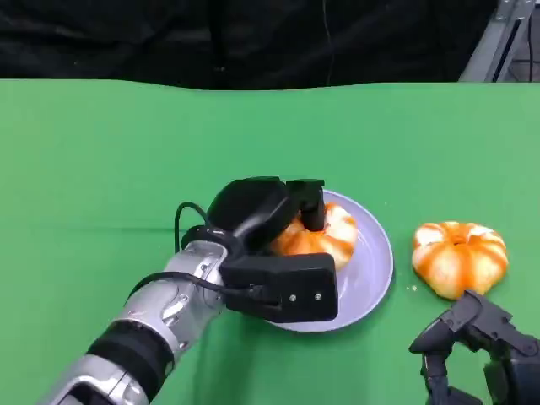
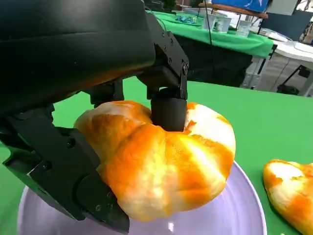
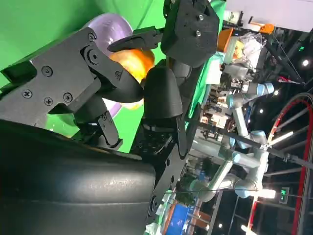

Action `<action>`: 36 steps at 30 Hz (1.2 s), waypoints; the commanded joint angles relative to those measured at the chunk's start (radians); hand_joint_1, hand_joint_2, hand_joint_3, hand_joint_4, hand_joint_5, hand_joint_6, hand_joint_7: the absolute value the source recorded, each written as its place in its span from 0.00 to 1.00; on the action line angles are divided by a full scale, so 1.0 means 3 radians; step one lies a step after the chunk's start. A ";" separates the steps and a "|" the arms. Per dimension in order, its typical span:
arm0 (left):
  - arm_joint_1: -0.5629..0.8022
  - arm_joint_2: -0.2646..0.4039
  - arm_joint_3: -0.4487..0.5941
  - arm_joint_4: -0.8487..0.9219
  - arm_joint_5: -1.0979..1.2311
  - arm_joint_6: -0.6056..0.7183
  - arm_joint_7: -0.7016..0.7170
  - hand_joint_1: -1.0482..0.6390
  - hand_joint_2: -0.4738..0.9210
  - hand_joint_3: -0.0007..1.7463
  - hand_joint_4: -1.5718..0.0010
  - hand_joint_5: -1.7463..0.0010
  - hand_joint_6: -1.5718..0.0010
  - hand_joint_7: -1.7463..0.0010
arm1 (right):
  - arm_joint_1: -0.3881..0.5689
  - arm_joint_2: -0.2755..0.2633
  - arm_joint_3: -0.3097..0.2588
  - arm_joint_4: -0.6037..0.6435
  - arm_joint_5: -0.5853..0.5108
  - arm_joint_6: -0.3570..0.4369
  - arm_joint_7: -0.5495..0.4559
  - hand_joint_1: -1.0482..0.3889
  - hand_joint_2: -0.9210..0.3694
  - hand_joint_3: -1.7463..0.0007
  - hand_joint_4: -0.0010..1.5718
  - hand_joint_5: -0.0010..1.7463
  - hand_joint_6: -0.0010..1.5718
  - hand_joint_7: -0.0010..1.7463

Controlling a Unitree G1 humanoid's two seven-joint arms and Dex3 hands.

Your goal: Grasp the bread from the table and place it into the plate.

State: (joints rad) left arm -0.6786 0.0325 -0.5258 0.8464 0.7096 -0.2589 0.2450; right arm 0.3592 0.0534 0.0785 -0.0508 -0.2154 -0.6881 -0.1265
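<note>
A round, ridged, glossy orange-and-white bread bun (image 1: 325,236) sits over the pale lavender round plate (image 1: 371,278), gripped by the robot's left hand (image 1: 283,240), one finger (image 2: 168,110) pressed into its centre. A second, similar bun (image 1: 460,257) lies on the green table (image 1: 101,169) just right of the plate. The right hand (image 1: 477,346), fingers curled around nothing, hovers near the table's front edge, with open green cloth to the left and behind.

Green table (image 1: 101,152) — black backdrop (image 1: 211,38) behind.

Green table cover (image 1: 101,152), black backdrop (image 1: 211,38) behind, neighbouring green table (image 2: 220,36) with cups
</note>
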 commanded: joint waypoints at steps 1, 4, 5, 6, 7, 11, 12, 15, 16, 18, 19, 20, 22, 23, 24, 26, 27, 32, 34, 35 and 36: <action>-0.0050 0.0033 0.0000 0.0031 -0.0017 -0.0022 0.0017 0.59 0.99 0.12 0.57 0.00 0.61 0.06 | 0.0021 -0.0012 -0.0027 -0.0034 0.0025 0.0014 -0.0026 0.65 0.31 0.32 0.53 1.00 0.48 0.87; -0.0047 0.0001 -0.0032 0.0124 0.0002 -0.0064 0.0073 0.58 0.99 0.09 0.61 0.00 0.62 0.11 | -0.0031 -0.0044 -0.0045 0.0066 0.0052 -0.0109 -0.0022 0.65 0.31 0.32 0.53 1.00 0.48 0.87; -0.0050 -0.0003 -0.0036 0.0142 0.0004 -0.0073 0.0083 0.58 1.00 0.09 0.62 0.00 0.62 0.12 | -0.0038 -0.0047 -0.0048 0.0080 0.0055 -0.0127 -0.0021 0.65 0.31 0.32 0.53 1.00 0.48 0.87; -0.0054 -0.0005 -0.0036 0.0152 0.0003 -0.0078 0.0088 0.58 1.00 0.08 0.62 0.00 0.62 0.12 | -0.0040 -0.0047 -0.0049 0.0086 0.0055 -0.0134 -0.0021 0.65 0.31 0.32 0.53 1.00 0.48 0.87; -0.0058 -0.0006 -0.0037 0.0162 0.0003 -0.0084 0.0093 0.58 1.00 0.08 0.62 0.00 0.62 0.12 | -0.0042 -0.0047 -0.0051 0.0092 0.0054 -0.0141 -0.0021 0.65 0.31 0.32 0.54 1.00 0.48 0.87; -0.0057 0.0009 -0.0063 0.0154 0.0019 -0.0061 0.0065 0.58 1.00 0.08 0.62 0.00 0.62 0.13 | -0.0041 -0.0041 -0.0054 0.0097 0.0049 -0.0145 -0.0024 0.65 0.31 0.32 0.54 1.00 0.48 0.87; -0.0063 0.0059 -0.0117 0.0105 0.0052 -0.0004 -0.0125 0.55 1.00 0.10 0.61 0.15 0.59 0.29 | -0.0018 -0.0025 -0.0052 0.0058 0.0028 -0.0088 -0.0032 0.65 0.31 0.32 0.54 1.00 0.48 0.87; -0.0039 0.0174 -0.0155 -0.0047 -0.0027 0.0030 -0.0688 0.19 1.00 0.23 0.85 0.84 0.70 0.90 | 0.0022 -0.0031 -0.0047 -0.0015 0.0027 0.0011 -0.0012 0.65 0.31 0.33 0.52 1.00 0.48 0.87; -0.0027 0.0184 -0.0147 -0.0081 -0.0042 0.0037 -0.0746 0.16 1.00 0.24 0.87 0.88 0.71 0.94 | 0.0025 -0.0034 -0.0046 -0.0022 0.0031 0.0020 -0.0009 0.65 0.31 0.33 0.52 1.00 0.47 0.87; -0.0010 0.0193 -0.0139 -0.0133 -0.0046 0.0062 -0.0799 0.15 1.00 0.25 0.88 0.92 0.72 0.97 | 0.0029 -0.0035 -0.0043 -0.0034 0.0031 0.0034 -0.0009 0.66 0.31 0.33 0.52 1.00 0.47 0.87; -0.0003 0.0196 -0.0136 -0.0153 -0.0046 0.0071 -0.0816 0.14 1.00 0.25 0.88 0.93 0.72 0.97 | 0.0030 -0.0036 -0.0041 -0.0038 0.0031 0.0039 -0.0009 0.66 0.30 0.33 0.52 1.00 0.47 0.87; 0.0003 0.0199 -0.0135 -0.0168 -0.0046 0.0080 -0.0828 0.14 1.00 0.25 0.88 0.93 0.72 0.98 | 0.0031 -0.0036 -0.0041 -0.0041 0.0032 0.0043 -0.0010 0.66 0.30 0.33 0.52 1.00 0.47 0.88; 0.0011 0.0202 -0.0133 -0.0191 -0.0046 0.0092 -0.0842 0.14 1.00 0.25 0.88 0.93 0.72 0.98 | 0.0032 -0.0037 -0.0039 -0.0045 0.0032 0.0047 -0.0010 0.66 0.30 0.34 0.52 1.00 0.47 0.88; 0.0018 0.0223 -0.0145 -0.0207 -0.0044 0.0113 -0.0919 0.14 1.00 0.25 0.88 0.94 0.72 0.98 | 0.0024 -0.0042 -0.0046 -0.0031 0.0037 0.0031 -0.0012 0.66 0.30 0.34 0.52 1.00 0.47 0.88; 0.0024 0.0238 -0.0153 -0.0221 -0.0042 0.0130 -0.0979 0.11 1.00 0.27 0.94 0.97 0.76 0.99 | 0.0019 -0.0046 -0.0051 -0.0021 0.0041 0.0019 -0.0013 0.65 0.31 0.34 0.52 1.00 0.48 0.87; 0.0039 0.0272 -0.0178 -0.0256 -0.0009 0.0173 -0.1065 0.09 1.00 0.29 0.98 0.99 0.79 1.00 | -0.0004 -0.0058 -0.0062 0.0019 0.0036 -0.0029 -0.0019 0.65 0.31 0.33 0.52 1.00 0.48 0.87; 0.0048 0.0287 -0.0192 -0.0276 0.0013 0.0196 -0.1087 0.05 1.00 0.32 0.99 1.00 0.83 1.00 | -0.0015 -0.0065 -0.0065 0.0040 0.0030 -0.0056 -0.0022 0.64 0.32 0.33 0.53 1.00 0.48 0.87; 0.0077 0.0353 -0.0238 -0.0362 0.0052 0.0222 -0.1115 0.00 1.00 0.37 1.00 1.00 0.93 1.00 | -0.0046 -0.0048 -0.0066 0.0106 0.0027 -0.0124 -0.0040 0.64 0.32 0.31 0.53 1.00 0.49 0.86; 0.0082 0.0370 -0.0252 -0.0424 0.0064 0.0247 -0.1141 0.00 1.00 0.38 1.00 1.00 0.96 1.00 | -0.0028 -0.0041 -0.0063 0.0070 0.0029 -0.0091 -0.0037 0.65 0.33 0.31 0.53 1.00 0.49 0.87; 0.0089 0.0382 -0.0266 -0.0449 0.0079 0.0249 -0.1133 0.00 1.00 0.38 1.00 1.00 0.97 1.00 | -0.0010 -0.0033 -0.0057 0.0037 0.0021 -0.0061 -0.0038 0.65 0.33 0.31 0.53 1.00 0.49 0.87; 0.0096 0.0389 -0.0283 -0.0467 0.0095 0.0259 -0.1142 0.00 1.00 0.38 1.00 1.00 0.97 1.00 | -0.0020 -0.0040 -0.0061 0.0047 0.0008 -0.0082 -0.0042 0.65 0.33 0.31 0.53 1.00 0.49 0.87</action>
State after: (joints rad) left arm -0.6579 0.1295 -0.5988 0.7327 0.7229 -0.1877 -0.0836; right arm 0.3466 0.0449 0.0669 -0.0236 -0.2162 -0.7141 -0.1314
